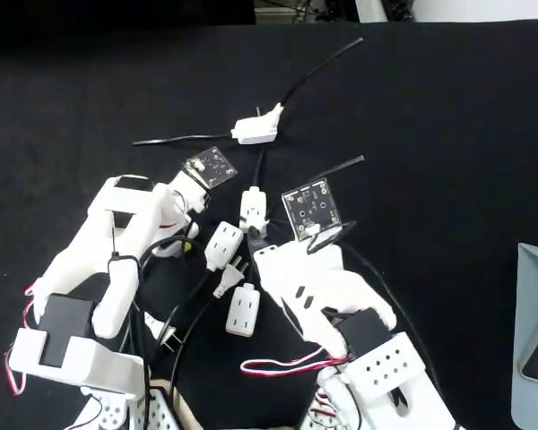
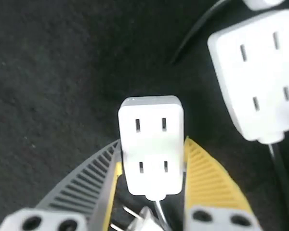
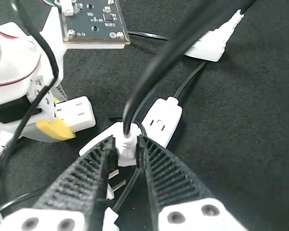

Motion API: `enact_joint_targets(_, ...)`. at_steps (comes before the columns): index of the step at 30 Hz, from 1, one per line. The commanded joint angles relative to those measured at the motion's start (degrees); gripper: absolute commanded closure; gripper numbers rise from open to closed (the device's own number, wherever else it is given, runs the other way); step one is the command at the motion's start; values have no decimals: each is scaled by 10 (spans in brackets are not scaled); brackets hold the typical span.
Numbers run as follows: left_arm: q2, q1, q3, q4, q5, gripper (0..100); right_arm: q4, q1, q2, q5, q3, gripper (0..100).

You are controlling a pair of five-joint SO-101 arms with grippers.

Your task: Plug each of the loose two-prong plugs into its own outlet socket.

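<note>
Plug (image 3: 126,150) is being squeezed tight in the right end effector (image 3: 126,143), up above the bench (image 1: 430,134). Just beside it, the left end effector (image 2: 152,144) is holding a socket (image 2: 151,122) tight. Next, they are probably needing lining up.

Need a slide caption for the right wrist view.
Right gripper clamps a white two-prong plug, black cord arching away, beside a white outlet socket on the black table.
</note>
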Motion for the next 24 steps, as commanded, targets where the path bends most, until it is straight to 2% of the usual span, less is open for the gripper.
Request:
enact_joint_targets(1, -32, -2, -2, -12, -4, 762, -11, 10, -3, -7, -6, 985)
enact_joint_targets(10, -200, -43, 58, -13, 88, 739, -10, 6, -3, -4, -15, 985)
enact_joint_targets(14, -265, -88, 98, -12, 176, 742, -12, -1, -2, -1, -31, 985)
enact_joint_targets(20, -349, -180, 181, -17, 343, 744, -26, -65, 33, 25, -73, 985)
enact_joint_targets(24, -400, -234, 255, -98, 413, 744, -81, -69, 140, 26, -110, 985)
